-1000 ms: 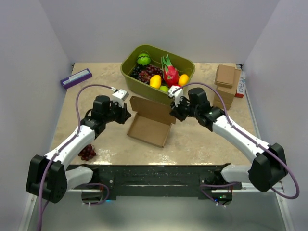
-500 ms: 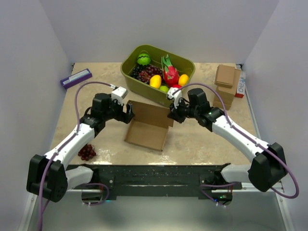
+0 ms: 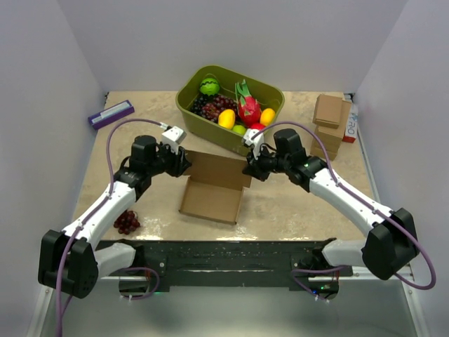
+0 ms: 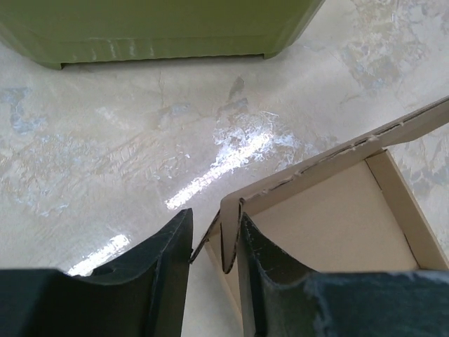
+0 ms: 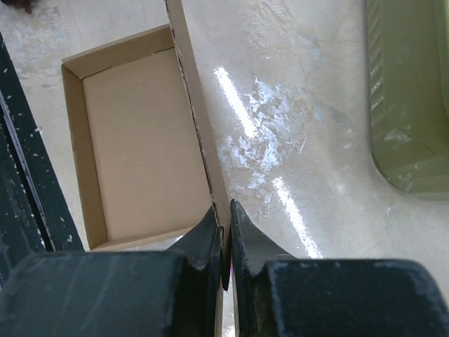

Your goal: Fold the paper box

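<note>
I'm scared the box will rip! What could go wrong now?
1. The right gripper pinches only a thin edge of the box; a hard pull might tear the edge or let it slip.
2. The left gripper straddles a corner of the box, not clearly clamped; that corner might crumple.
3. The bin stands just behind, so the box could bump it.
</note>
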Motion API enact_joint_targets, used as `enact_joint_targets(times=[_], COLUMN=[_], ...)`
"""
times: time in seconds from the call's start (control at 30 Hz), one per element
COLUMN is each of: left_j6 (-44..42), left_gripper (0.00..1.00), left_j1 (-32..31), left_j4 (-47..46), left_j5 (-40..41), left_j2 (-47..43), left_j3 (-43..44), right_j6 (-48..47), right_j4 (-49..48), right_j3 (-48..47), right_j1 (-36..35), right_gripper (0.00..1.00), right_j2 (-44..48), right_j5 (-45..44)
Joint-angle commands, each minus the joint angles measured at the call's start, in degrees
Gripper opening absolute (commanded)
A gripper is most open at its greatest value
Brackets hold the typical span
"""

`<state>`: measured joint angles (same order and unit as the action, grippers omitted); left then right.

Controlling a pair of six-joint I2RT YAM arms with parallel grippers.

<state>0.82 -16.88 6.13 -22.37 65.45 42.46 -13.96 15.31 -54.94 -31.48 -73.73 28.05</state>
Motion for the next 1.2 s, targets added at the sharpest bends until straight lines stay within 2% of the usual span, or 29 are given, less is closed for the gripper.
enact_joint_targets(times=[0.0, 0.13, 0.17, 0.33, 0.43, 0.47, 0.57, 0.77, 0.8, 0.87, 0.9, 0.97, 1.03, 1.17], left_j6=[-0.29, 0.32, 0.67, 4.89, 8.49, 10.85, 15.68, 18.96, 18.43, 15.55, 14.22, 12.37, 11.05, 9.21], left_gripper=[0.34, 0.31, 0.24, 0.12, 0.04, 0.01, 0.0, 0.0, 0.0, 0.0, 0.0, 0.0, 0.0, 0.0], left_j1=[0.27, 0.27, 0.01, -3.5, -8.41, -9.21, -10.8, -11.59, -11.59, -11.59, -11.59, -11.59, -11.59, -11.68], left_j4=[-2.62, -2.26, -2.79, -3.14, -3.4, -3.75, -5.25, -12.72, -13.07, -12.46, -11.94, -9.83, -8.08, -6.84], left_j5=[-1.45, -0.31, -0.13, 3.2, 9.35, 13.02, 19.0, 20.97, 20.53, 19.3, 18.6, 17.45, 16.66, 14.2], left_j2=[-0.68, -0.24, 0.03, 2.48, 3.36, 3.45, 3.46, 3.81, 3.98, 4.68, 4.86, 5.3, 5.74, 5.65], left_j3=[0.87, 0.87, 0.79, 1.84, 2.98, 3.07, 2.02, -0.97, -0.71, 0.51, 0.96, 2.01, 2.71, 3.33], right_j6=[0.07, 1.73, 2.52, 5.34, 7.53, 9.11, 13.49, 22.9, 23.27, 24.59, 24.76, 25.12, 24.42, 21.7], right_j4=[-1.42, -2.82, -4.05, -7.65, -10.55, -11.35, -13.72, -16.45, -16.37, -15.49, -14.62, -12.33, -11.36, -13.72], right_j3=[-1.31, -0.7, -0.52, 0.62, 2.11, 2.55, 4.13, 7.3, 7.47, 7.48, 7.39, 7.39, 7.47, 9.49], right_j1=[-0.07, -0.15, -0.07, -2.43, -6.03, -7.0, -8.86, -9.3, -9.3, -9.38, -9.3, -8.16, -6.41, -3.15], right_gripper=[0.06, 0.05, 0.05, 0.07, 0.07, 0.07, 0.09, 0.2, 0.27, 0.33, 0.42, 0.5, 0.55, 0.57], right_j2=[1.58, 2.36, 2.63, 4.65, 5.27, 5.35, 5.09, 4.04, 3.78, 3.95, 4.47, 4.91, 6.14, 8.69], right_j5=[-2.02, -9.21, -10.55, -21.78, -29.0, -35.63, -43.14, -45.8, -45.63, -46.33, -46.86, -47.65, -43.71, -37.2])
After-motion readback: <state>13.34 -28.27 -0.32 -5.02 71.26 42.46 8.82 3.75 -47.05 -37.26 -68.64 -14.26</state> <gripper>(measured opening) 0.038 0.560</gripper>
